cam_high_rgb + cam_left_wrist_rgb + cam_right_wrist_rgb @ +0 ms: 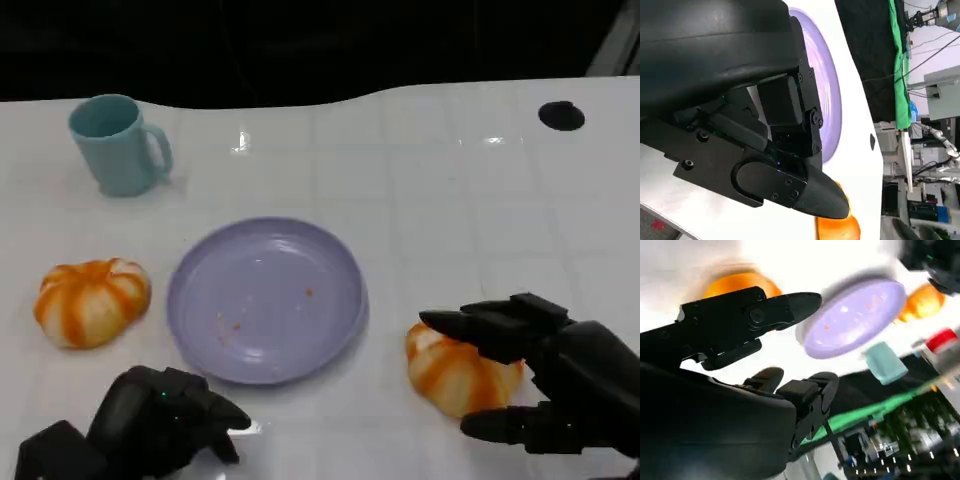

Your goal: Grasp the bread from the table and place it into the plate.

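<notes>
A glossy white surface (pixel 450 200) with a faint tiled grid and a wavy far edge is seen from above, set against a dark background. At its middle a round lavender plate (pixel 266 298) is laid flat; it is smooth and shallow, with a raised rim and a few small orange crumbs on its face.

The right hand (pixel 545 375), made of angular matte black plastic, is placed at the near right. Its fingers (pixel 490 325) are spread apart above a bread roll (pixel 455 375), with one set lying over the top of the roll and another lying lower, on the near side. The roll is not held by the fingers. The roll is rounded and pumpkin-shaped, golden orange with pale ribs, and it rests on the surface just right of the plate, not touching it.

The left hand (pixel 165 415) is set at the near left, below the plate's rim, with its black fingers curled inward and nothing held in them.

A second bread roll (pixel 92 300) of the same ribbed, orange-and-cream shape is found to the left of the plate, apart from it.

A pale teal mug (pixel 118 143), cylindrical, matte and with a looped handle on its right side, is stood upright at the far left. A small black round mark (pixel 561 115) is seen at the far right of the surface.
</notes>
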{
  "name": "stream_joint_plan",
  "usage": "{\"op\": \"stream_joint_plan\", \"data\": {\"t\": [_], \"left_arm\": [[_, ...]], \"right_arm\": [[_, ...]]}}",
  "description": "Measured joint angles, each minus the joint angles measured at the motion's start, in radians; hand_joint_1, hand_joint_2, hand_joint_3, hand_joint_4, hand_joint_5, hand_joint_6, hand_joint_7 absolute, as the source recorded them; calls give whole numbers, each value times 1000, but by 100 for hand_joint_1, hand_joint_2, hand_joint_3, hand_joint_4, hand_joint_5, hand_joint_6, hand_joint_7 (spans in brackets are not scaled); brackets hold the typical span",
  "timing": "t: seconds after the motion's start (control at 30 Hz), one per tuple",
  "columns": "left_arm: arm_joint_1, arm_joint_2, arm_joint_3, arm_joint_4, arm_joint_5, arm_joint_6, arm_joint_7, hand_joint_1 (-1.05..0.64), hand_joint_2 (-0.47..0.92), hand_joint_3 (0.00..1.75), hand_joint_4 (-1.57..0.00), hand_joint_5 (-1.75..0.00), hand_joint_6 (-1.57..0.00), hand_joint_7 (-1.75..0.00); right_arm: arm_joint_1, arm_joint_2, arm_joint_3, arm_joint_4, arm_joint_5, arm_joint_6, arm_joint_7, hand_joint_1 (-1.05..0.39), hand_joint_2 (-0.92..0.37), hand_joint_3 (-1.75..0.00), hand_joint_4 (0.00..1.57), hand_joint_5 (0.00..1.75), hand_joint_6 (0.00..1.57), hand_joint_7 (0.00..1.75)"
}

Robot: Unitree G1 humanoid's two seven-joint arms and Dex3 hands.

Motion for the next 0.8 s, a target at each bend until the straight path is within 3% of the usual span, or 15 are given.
{"op": "stream_joint_plan", "data": {"t": [0.17,0.3,0.53,0.8], "left_arm": [[1,-2,-3,-2,0,0,0,-105,92,9,-129,-102,-154,-27],[1,-2,-6,-2,0,-3,0,-105,92,9,-129,-102,-154,-28],[2,-3,-10,-2,1,-3,2,-105,92,9,-130,-102,-154,-28],[2,-5,-12,-3,2,-3,11,-105,92,9,-130,-103,-154,-28]], "right_arm": [[-3,-30,19,-77,-67,115,63,-67,-92,-6,0,16,18,0],[-27,-44,49,-82,-150,170,76,-69,-92,-4,2,16,18,1],[-100,-59,114,-29,-255,214,78,-70,-92,-2,4,18,22,2],[-169,-59,181,125,-275,221,33,-67,-92,-1,3,18,23,1]]}}
